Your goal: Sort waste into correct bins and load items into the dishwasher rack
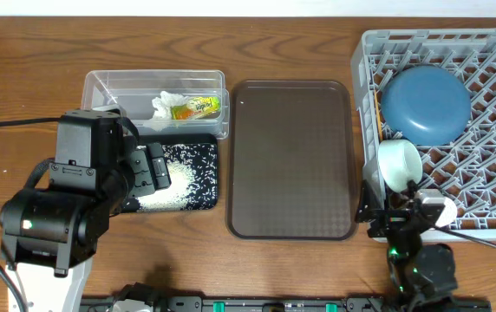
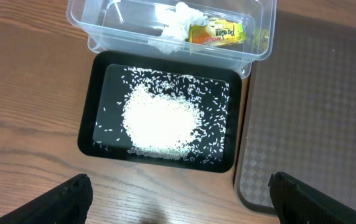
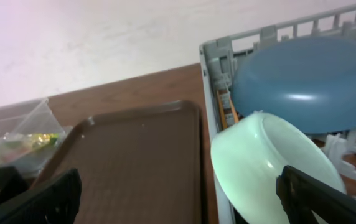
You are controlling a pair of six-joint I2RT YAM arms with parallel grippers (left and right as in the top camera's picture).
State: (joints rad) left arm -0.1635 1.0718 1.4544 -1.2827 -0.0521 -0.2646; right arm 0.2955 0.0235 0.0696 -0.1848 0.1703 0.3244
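Observation:
The clear tub [image 1: 109, 87] at the back left holds a crumpled white tissue [image 1: 166, 102] and a yellow-green snack wrapper [image 1: 196, 107]. In front of it lies the black tray [image 2: 94, 124] with a heap of white rice [image 2: 159, 118]. My left gripper [image 2: 181, 205] hovers open and empty over that tray. In the grey rack [image 1: 491, 147] on the right, a blue bowl [image 1: 425, 104] lies upside down and a mint-white bowl [image 1: 400, 162] leans on its side. My right gripper [image 3: 184, 205] stands open and empty at the rack's near left corner, by the mint bowl [image 3: 271, 162].
A flat brown serving tray [image 1: 291, 160] lies between the black tray and the rack. A thin orange-brown stick [image 3: 228, 109] stands along the rack's left wall beside the blue bowl [image 3: 309, 81]. The left arm's bulk covers the black tray's left end in the overhead view.

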